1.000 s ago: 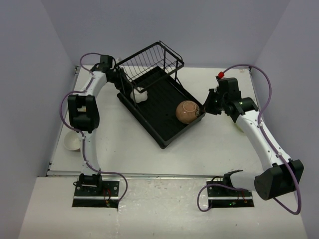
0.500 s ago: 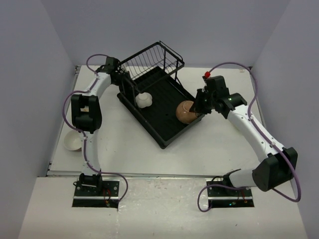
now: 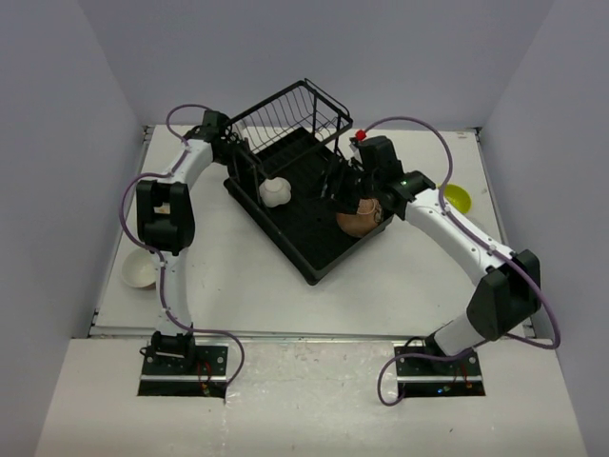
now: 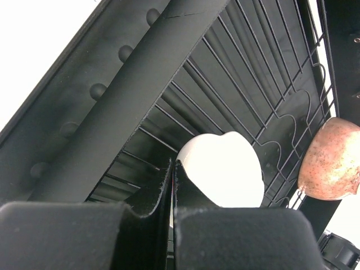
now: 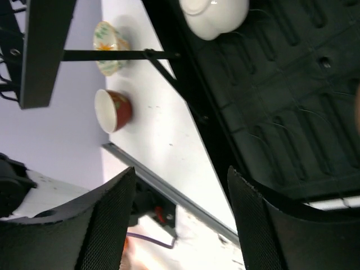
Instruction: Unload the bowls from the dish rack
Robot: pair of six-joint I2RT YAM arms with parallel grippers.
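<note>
From above, the dish rack (image 3: 314, 249) lies slantwise mid-table, its wire basket (image 3: 290, 112) at the far end. A white bowl (image 3: 274, 192) sits on the tray's left side, right at the tip of the left gripper (image 3: 250, 175). A tan-brown bowl (image 3: 357, 219) rests against the tray's right wall, apparently mouth-down, with the right gripper (image 3: 341, 185) hanging just over it. A lime-green bowl (image 3: 458, 198) already sits out on the table (image 3: 400, 286).

On the left wrist camera, the left gripper (image 4: 172, 169) has its jaws pressed nearly together, and the white bowl seems to lie just beyond the tips, so it doesn't look pinched.

On the right wrist camera, the right gripper (image 5: 180, 225) is spread wide with nothing between its jaws. A red bowl (image 5: 114, 109) and a patterned bowl (image 5: 108, 48) stand on the table beyond the rack.

The bowls look glazed, so probably stiff, slick and breakable. A rim pinch suits them; the tan dome likely needs its foot ring or a tilt first.
</note>
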